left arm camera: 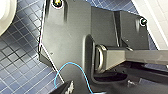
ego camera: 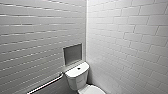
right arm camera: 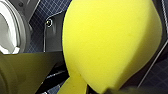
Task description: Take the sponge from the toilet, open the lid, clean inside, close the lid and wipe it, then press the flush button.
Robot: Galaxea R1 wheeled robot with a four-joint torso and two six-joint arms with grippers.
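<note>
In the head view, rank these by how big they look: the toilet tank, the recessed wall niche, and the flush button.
1. Boxy white ceramic toilet tank
2. Grey rectangular recessed wall niche, nearly as large and farther back, so unsure
3. Small round dark flush button, clearly smallest

Lit brightly and evenly from overhead. Caught streaks of glare along the glossy wall tiles (ego camera: 30,37). Left soft shadow inside the recess (ego camera: 72,53) and across the toilet (ego camera: 76,80). Bowed tile lines toward the head view's edges. Glowed flatly across the sponge (right arm camera: 110,42).
</note>
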